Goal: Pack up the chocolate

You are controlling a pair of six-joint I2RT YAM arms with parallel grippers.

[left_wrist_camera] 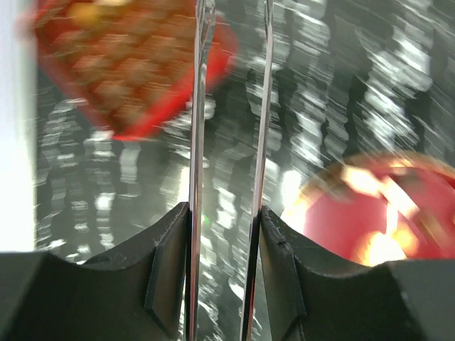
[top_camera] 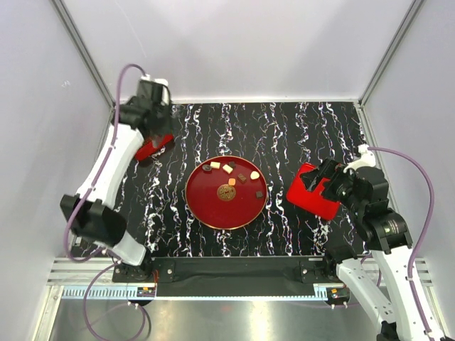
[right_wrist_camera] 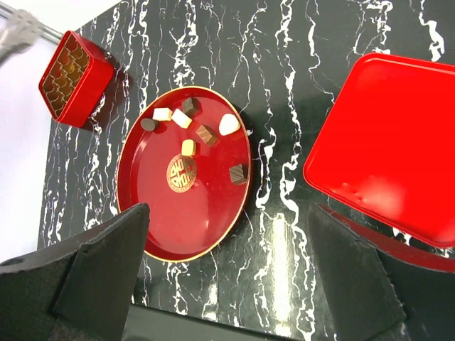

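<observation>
Top view: the chocolate (top_camera: 227, 169) is sitting loose on the red plate (top_camera: 213, 209) mid-table, approx eight pcs bunched on its far half; at least one packed already, I reckon. L gripper (top_camera: 161, 136) is hanging over the small red box (top_camera: 149, 150) at far left; R gripper (top_camera: 325, 183) is hovering at the red lid (top_camera: 302, 192) on the right.

L wrist view: blurred; fingers (left_wrist_camera: 196, 142) are standing a narrow gap apart w/ nothing between; box w/ its compartments is showing up-left, plate low-right.

R wrist view: jaws are gaping wide, empty; the pcs are lying near each other, a few almost touching.

Risks: the pcs are tiny and crowded, so closing jaws could be nudging a neighbour or skidding one across the slick plate; the box is sitting well apart from the plate, so a weak pinch could be dropping a pc en route; the cells look small, so a tilted pc could be jamming.

Around: marbled table (top_camera: 284, 135); the plate's rim is hampering a low approach; the lid is lying off right, outside the plate-to-box path.
</observation>
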